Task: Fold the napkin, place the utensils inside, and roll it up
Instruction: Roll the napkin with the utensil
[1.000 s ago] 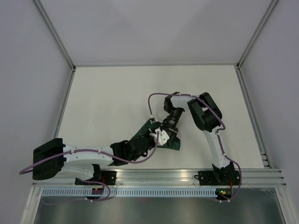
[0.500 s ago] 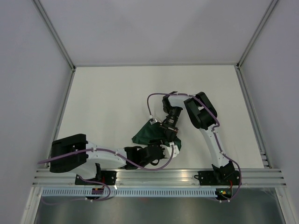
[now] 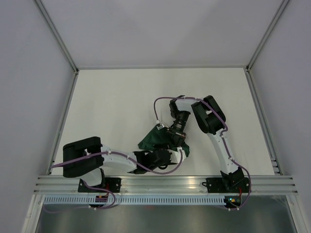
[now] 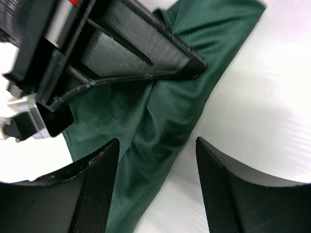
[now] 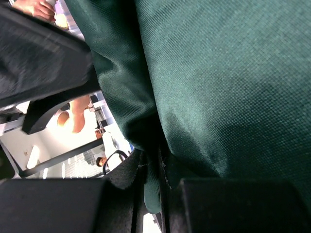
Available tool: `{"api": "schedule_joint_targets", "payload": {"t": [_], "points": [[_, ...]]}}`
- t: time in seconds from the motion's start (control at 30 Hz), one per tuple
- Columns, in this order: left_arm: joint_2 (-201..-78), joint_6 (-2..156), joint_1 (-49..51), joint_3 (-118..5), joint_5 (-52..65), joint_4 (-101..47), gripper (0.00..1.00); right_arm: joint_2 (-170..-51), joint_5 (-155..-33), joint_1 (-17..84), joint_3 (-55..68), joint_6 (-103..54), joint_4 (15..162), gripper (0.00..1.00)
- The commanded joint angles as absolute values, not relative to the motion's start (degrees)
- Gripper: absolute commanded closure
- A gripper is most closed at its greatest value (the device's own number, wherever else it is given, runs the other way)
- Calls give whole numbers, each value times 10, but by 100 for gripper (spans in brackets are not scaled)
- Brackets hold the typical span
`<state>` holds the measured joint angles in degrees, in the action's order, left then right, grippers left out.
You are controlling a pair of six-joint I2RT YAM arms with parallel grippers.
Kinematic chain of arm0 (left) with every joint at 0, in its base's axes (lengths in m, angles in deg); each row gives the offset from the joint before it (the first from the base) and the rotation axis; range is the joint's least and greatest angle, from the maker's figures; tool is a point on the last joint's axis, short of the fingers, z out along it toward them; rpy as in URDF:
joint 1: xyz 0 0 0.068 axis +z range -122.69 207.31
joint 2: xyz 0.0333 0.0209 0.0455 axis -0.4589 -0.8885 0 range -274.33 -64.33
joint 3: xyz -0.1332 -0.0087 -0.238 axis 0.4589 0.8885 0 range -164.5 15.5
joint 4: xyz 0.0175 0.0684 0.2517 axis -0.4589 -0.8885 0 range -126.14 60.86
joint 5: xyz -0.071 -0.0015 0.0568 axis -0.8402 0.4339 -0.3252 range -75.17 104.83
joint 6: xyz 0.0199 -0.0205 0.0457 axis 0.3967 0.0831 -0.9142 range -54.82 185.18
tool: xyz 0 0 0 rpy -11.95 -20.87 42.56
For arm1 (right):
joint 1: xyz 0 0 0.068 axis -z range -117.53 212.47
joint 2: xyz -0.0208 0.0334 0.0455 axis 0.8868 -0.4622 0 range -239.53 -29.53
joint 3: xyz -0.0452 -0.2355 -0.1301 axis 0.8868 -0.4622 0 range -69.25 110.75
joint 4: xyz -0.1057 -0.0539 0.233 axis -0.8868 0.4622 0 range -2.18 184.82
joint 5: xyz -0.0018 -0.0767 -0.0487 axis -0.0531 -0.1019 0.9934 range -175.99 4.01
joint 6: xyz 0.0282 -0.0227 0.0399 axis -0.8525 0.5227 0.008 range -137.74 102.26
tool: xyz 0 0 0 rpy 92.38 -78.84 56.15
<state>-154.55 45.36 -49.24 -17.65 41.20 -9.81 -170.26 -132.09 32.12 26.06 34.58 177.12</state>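
The dark green napkin (image 3: 154, 140) lies bunched on the white table near its front, between the two arms. My right gripper (image 3: 179, 144) reaches down from behind and is shut on a fold of the napkin (image 5: 214, 87), which fills the right wrist view; a strip of cloth is pinched between its fingers (image 5: 124, 174). My left gripper (image 3: 171, 156) is open at the napkin's near edge. In the left wrist view a ridge of the napkin (image 4: 160, 111) runs between its fingers (image 4: 92, 189) without being gripped. The fork is out of view.
The white table (image 3: 112, 107) extends left and back, bounded by metal rails. The right gripper's black body (image 4: 121, 48) hangs just above the cloth, close behind my left gripper. The arm bases sit on the front rail (image 3: 165, 184).
My left arm has drawn back toward the near edge, its gripper sliding off the top of the napkin to its near side. The right gripper stays clamped on the cloth.
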Motion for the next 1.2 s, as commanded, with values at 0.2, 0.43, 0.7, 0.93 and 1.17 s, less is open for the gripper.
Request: {"api": "schedule_joint_targets", "payload": {"t": [0.2,0.43,0.7,0.93,1.17], "points": [[-1584,488,-456,-220,322,-178,54,-1735,-1222,336,269,408,1651,87],[-1600,513,-420,-250,246,-227,88,-1695,-1248,344,246,419,1640,68],[-1601,537,-371,-268,125,-249,98,-1579,-1321,392,226,400,1612,45],[-1624,557,-330,-298,28,-277,98,-1461,-1416,494,211,360,1567,41],[-1659,581,-270,-345,-135,-325,98,-1324,-1467,577,101,426,1504,41]]}}
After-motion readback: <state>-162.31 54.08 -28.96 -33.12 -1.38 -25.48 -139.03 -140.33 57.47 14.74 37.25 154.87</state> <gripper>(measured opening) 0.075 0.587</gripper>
